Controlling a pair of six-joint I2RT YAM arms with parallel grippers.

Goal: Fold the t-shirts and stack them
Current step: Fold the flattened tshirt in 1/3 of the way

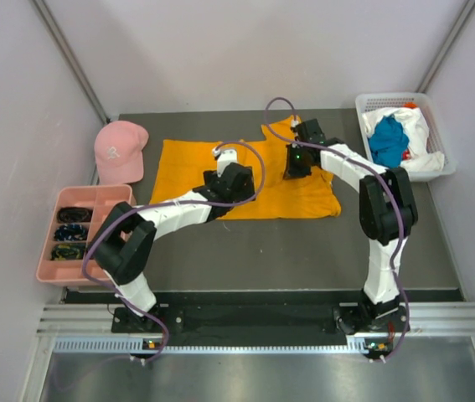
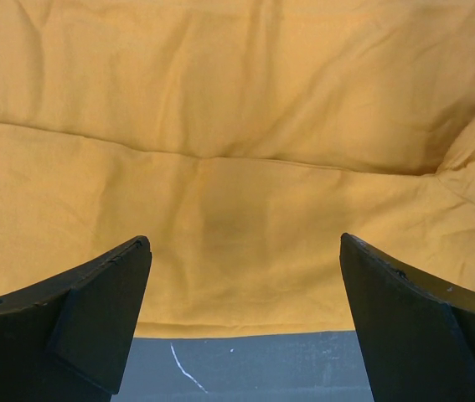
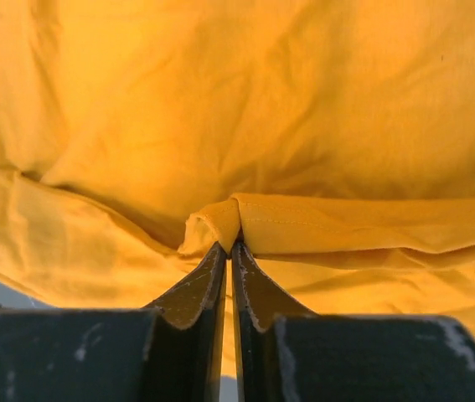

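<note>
The orange-yellow t-shirt (image 1: 183, 172) lies spread across the middle of the dark table. My right gripper (image 1: 297, 166) is down on its right part, shut on a hemmed fold of the orange t-shirt (image 3: 245, 219) pinched at the fingertips (image 3: 230, 244). My left gripper (image 1: 227, 159) hovers over the shirt's near middle, open wide, nothing between its fingers (image 2: 111, 285); below it the shirt's near hem (image 2: 237, 322) meets the dark table. A teal-blue t-shirt (image 1: 387, 141) and a white t-shirt (image 1: 417, 126) lie in the basket at the right.
A white basket (image 1: 442, 138) stands at the back right. A pink baseball cap (image 1: 120, 151) lies at the back left. A pink tray (image 1: 53, 239) with dark small items sits at the left edge. Grey walls close in on both sides.
</note>
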